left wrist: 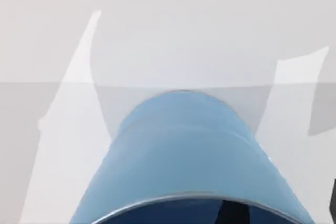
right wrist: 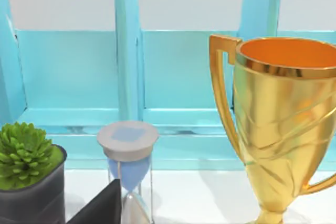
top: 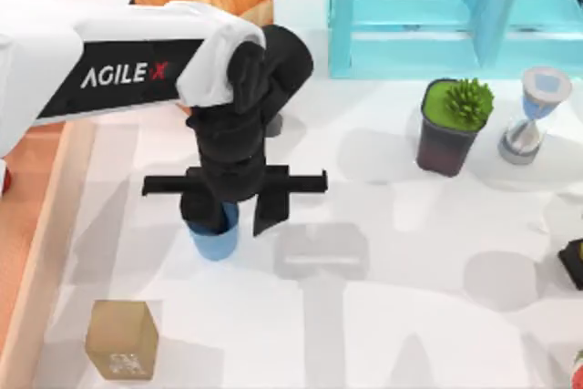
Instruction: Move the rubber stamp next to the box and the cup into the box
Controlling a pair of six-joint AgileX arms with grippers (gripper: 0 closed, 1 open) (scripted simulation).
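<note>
Cup (top: 215,240) stands under the left gripper (top: 239,221), one finger inside it; grip unclear. Box (top: 41,252) rim lies left, white table (top: 410,316) open between.

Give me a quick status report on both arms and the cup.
Left end effector down over the blue cup, fingers straddling it. Rubber stamp untouched beside the box. Right arm parked at the table's right edge. Nothing blocking the way to the box.

Blue cup (top: 215,241), tan stamp (top: 122,339) with white marks, light-wood box (top: 36,252), turquoise shelf (top: 410,15), gold trophy (right wrist: 286,124), white tabletop (top: 410,316)
</note>
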